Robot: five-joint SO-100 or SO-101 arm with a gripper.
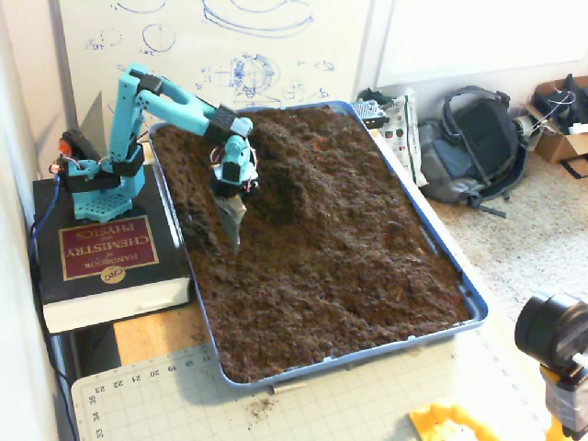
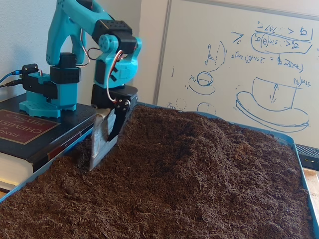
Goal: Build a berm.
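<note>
The teal arm (image 1: 175,96) reached down from its base on a thick book (image 1: 106,262) at the left of the high fixed view, its end effector (image 1: 233,241) carrying a flat grey blade (image 2: 101,141) pointed downward. The blade tip met the soil (image 1: 349,257) near the tray's left wall in that view; in the low fixed view the blade stood tilted, its lower edge (image 2: 94,164) at the soil surface close to the blue tray (image 1: 473,303) rim. The end effector's fingers lay pressed together against the blade (no gap was visible between the black finger (image 2: 117,119) and the blade). The berm (image 1: 294,175) rose in the far part of the tray, just right of the end effector in the high view; in the low view it appeared as a rounded mound (image 2: 199,134) in front of the whiteboard (image 2: 259,59). The tray rested on the tabletop beside a pale cutting mat (image 1: 184,404). A backpack (image 1: 469,138) lay on the floor to the right.
</note>
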